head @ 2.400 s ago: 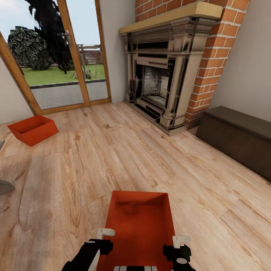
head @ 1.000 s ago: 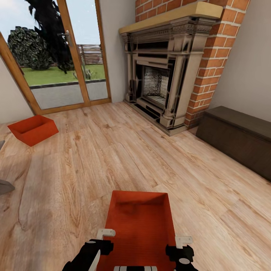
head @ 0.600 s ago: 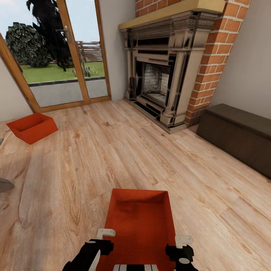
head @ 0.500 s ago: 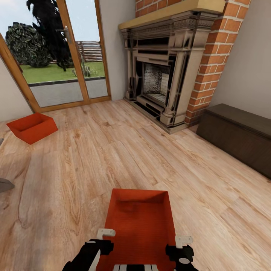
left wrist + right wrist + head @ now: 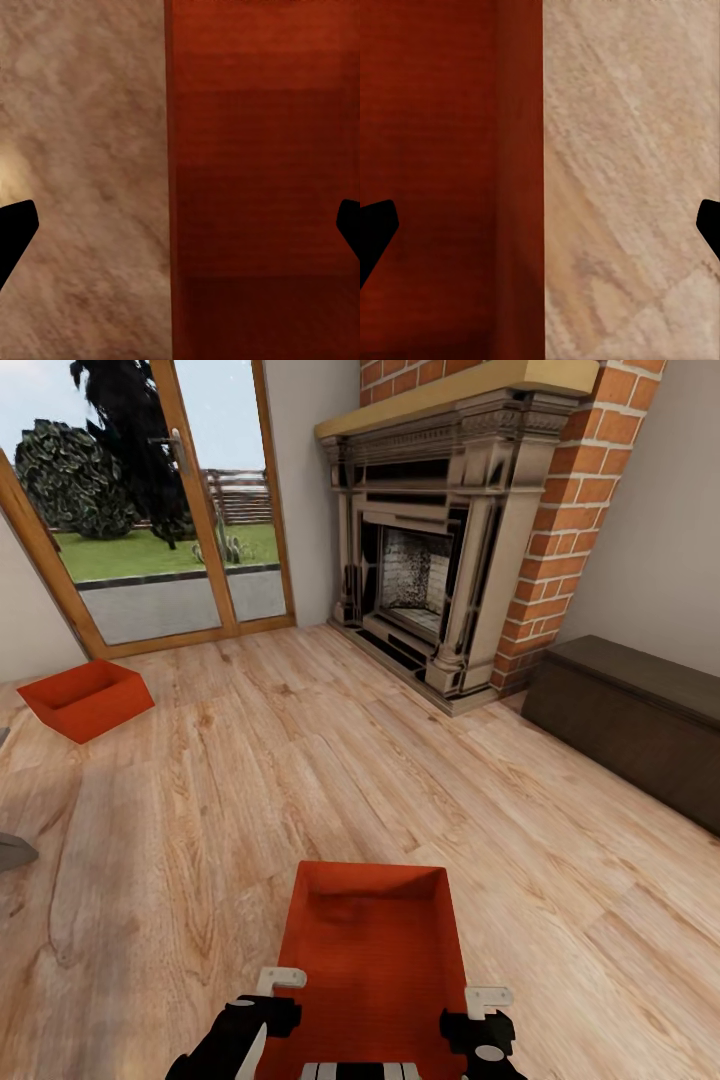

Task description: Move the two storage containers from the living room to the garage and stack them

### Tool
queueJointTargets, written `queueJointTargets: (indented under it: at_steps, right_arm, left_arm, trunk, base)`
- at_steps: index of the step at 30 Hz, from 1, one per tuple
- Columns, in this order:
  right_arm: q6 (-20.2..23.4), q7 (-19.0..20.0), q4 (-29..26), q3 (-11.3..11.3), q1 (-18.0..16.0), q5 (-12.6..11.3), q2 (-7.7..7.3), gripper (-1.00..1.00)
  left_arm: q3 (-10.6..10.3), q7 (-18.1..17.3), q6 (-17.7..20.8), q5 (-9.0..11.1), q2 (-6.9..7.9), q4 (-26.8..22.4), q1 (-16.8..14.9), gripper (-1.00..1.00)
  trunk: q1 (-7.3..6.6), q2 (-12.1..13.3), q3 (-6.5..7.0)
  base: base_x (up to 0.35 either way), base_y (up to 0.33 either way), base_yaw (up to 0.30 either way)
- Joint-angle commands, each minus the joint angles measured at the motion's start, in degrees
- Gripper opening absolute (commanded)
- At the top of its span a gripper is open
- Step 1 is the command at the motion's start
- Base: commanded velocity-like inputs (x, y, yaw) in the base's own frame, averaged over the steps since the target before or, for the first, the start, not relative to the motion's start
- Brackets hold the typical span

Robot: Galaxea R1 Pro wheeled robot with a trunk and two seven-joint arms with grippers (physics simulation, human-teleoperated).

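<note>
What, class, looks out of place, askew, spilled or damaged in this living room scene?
Nothing is spilled or damaged. Two orange-red storage containers sit upright on the wood floor: the near container between the open left claw and right claw, the far container by the glass doors.

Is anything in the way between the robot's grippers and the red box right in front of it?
No, nothing visible. The near container sits between the left gripper and right gripper, each gripper open astride a side wall, over bare wood floor.

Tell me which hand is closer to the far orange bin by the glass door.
Left. The left hand is on the far bin's side; the right hand sits across the near bin.
</note>
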Motion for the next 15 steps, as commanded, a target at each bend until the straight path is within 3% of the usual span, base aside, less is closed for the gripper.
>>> queueJointTargets:
  at_steps: [1, 4, 5, 6, 15]
  right_arm:
    - [0.0, -0.4, -0.1, 0.5, 0.0, -0.5, -0.05, 1.0]
    - [0.1, -0.4, -0.1, 0.5, 0.0, -0.5, -0.05, 1.0]
    - [0.1, -0.4, -0.1, 0.5, 0.0, -0.5, -0.05, -1.0]
    - [0.1, -0.5, 0.0, 0.5, 0.0, -0.5, -0.05, -1.0]
    - [0.1, -1.1, -0.1, 0.5, 0.0, -0.8, 0.04, -1.0]
  left_arm:
    - [0.1, -0.1, 0.3, -0.6, -0.05, -0.1, 0.0, 1.0]
    - [0.1, -0.1, 0.3, -0.6, -0.05, -0.1, 0.0, 1.0]
    - [0.1, -0.1, 0.3, -0.5, -0.05, 0.0, 0.0, 1.0]
    - [0.1, -0.1, 0.3, -0.5, -0.05, 0.0, 0.0, -1.0]
    - [0.1, -0.1, 0.3, -0.5, -0.06, 0.0, 0.0, -1.0]
  trunk:
    - [-0.01, 0.0, -0.05]
    - [-0.01, 0.0, -0.05]
    - [-0.01, 0.0, -0.05]
    - [-0.01, 0.0, -0.05]
    - [-0.01, 0.0, -0.05]
  base:
    - [0.0, 0.0, 0.0]
    - [0.0, 0.0, 0.0]
    - [0.0, 0.0, 0.0]
    - [0.0, 0.0, 0.0]
    - [0.0, 0.0, 0.0]
